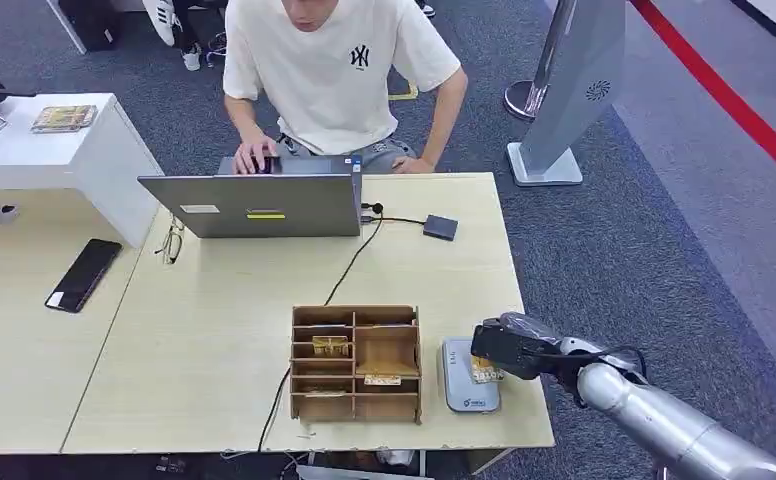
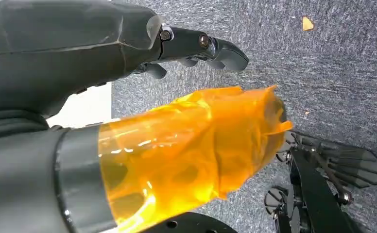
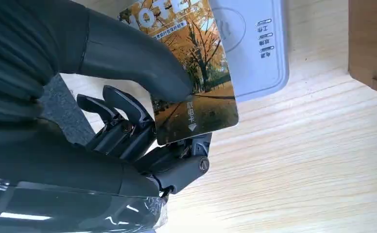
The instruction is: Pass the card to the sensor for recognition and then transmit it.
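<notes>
The pale wooden table spans most of the head view, and a person sits at its far edge working on a grey laptop. Nearer the robot stands a brown wooden organizer with small compartments, some holding cards. Just beside it, toward the table's right edge, lies the flat grey sensor, a card reader with a light blue face. The right hand reaches in over that sensor, and the card, printed with autumn trees, is pinched between its thick thumb and the dark fingers curled beneath. In the right wrist view the card overlaps one end of the sensor, though whether it touches the face or hovers just above cannot be told from this angle. The left hand hangs over grey carpet, its thumb wrapped in orange film, its dark fingers extended and holding nothing. The step in hand appears to be the recognition itself. The next move likely calls for holding the card flat over the reader's marked face, then keeping the pinch firm while carrying it away for handover.
</notes>
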Controlling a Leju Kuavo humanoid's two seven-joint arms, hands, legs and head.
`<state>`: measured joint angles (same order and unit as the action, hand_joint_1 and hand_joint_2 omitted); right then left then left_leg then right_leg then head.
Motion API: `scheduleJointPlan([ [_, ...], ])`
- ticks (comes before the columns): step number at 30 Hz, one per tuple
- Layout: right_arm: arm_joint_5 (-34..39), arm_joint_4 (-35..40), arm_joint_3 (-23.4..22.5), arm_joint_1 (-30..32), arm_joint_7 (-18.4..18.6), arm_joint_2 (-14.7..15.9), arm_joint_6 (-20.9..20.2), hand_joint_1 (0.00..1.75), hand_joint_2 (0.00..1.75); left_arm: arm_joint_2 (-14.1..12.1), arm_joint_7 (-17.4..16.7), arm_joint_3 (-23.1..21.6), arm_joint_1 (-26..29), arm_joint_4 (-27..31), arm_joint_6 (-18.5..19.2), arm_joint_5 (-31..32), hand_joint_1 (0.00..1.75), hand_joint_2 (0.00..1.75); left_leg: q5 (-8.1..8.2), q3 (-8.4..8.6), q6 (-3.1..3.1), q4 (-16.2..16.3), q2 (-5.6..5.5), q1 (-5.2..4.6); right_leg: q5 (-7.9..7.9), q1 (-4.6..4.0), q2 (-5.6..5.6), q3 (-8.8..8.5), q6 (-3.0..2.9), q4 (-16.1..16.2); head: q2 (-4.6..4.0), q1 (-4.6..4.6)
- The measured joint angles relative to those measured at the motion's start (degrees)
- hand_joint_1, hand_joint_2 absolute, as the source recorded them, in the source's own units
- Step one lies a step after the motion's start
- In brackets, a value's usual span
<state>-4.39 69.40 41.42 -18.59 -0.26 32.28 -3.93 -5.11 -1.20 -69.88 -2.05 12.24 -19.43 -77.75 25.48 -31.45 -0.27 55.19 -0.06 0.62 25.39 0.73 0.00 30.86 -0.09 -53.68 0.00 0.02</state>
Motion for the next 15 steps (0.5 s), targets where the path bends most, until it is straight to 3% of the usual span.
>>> scheduleJointPlan([
  [15, -0.1, 0.0, 0.0, 0.0, 0.1, 0.0, 0.1, 1.75, 1.75, -0.1, 0.0, 0.0, 0.0, 0.0, -0.2, 0.0, 0.0, 0.0, 0.0, 0.0, 0.0, 0.0, 0.0, 0.0, 0.0, 0.0, 0.0, 0.0, 0.0, 0.0, 0.0, 0.0],
])
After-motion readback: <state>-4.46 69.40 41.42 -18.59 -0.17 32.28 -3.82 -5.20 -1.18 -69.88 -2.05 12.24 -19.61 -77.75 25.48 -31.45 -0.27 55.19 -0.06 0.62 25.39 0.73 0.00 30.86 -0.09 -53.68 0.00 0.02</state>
